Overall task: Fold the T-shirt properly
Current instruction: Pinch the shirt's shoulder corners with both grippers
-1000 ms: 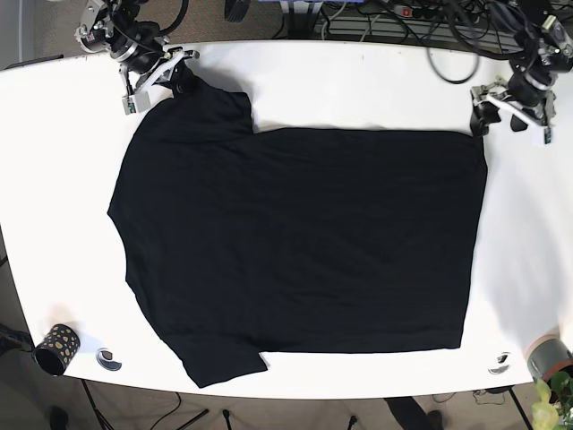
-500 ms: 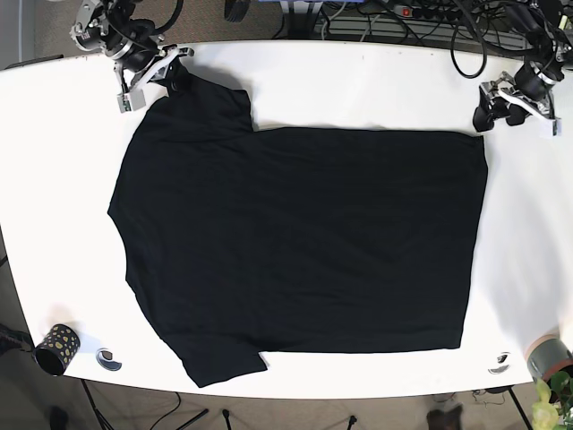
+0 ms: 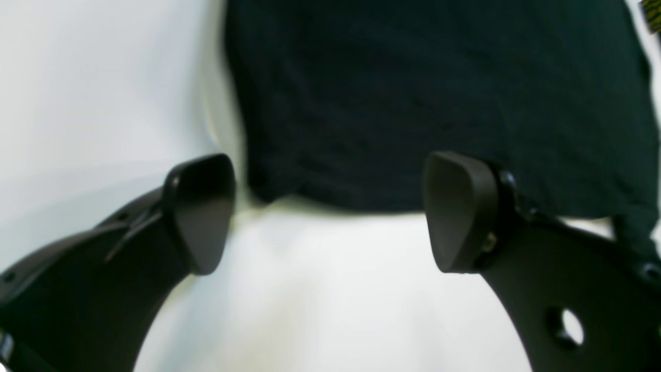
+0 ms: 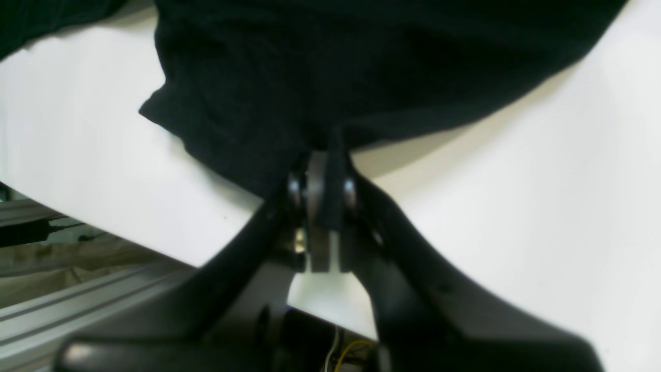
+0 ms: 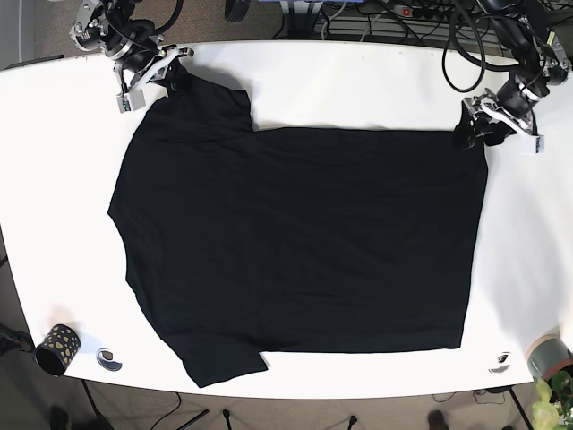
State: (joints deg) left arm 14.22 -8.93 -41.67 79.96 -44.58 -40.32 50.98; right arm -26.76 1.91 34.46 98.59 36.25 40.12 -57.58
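A black T-shirt (image 5: 295, 242) lies spread flat on the white table (image 5: 358, 81). My right gripper (image 5: 172, 77) is at the far left corner of the shirt and is shut on the sleeve edge. In the right wrist view the jaws (image 4: 323, 194) pinch a fold of the black cloth (image 4: 361, 62). My left gripper (image 5: 472, 128) is at the shirt's far right corner. In the left wrist view it (image 3: 330, 217) is open, and the shirt's edge (image 3: 439, 77) lies between the two pads.
A dotted dark cup (image 5: 55, 348) and a small round object (image 5: 108, 359) sit at the front left. Another small object (image 5: 500, 363), a grey cup (image 5: 548, 355) and a plant (image 5: 551, 403) are at the front right. Cables (image 5: 394, 22) run behind the table.
My left gripper has moved slightly left and down, at the shirt's far right corner. My right gripper has stayed on the sleeve.
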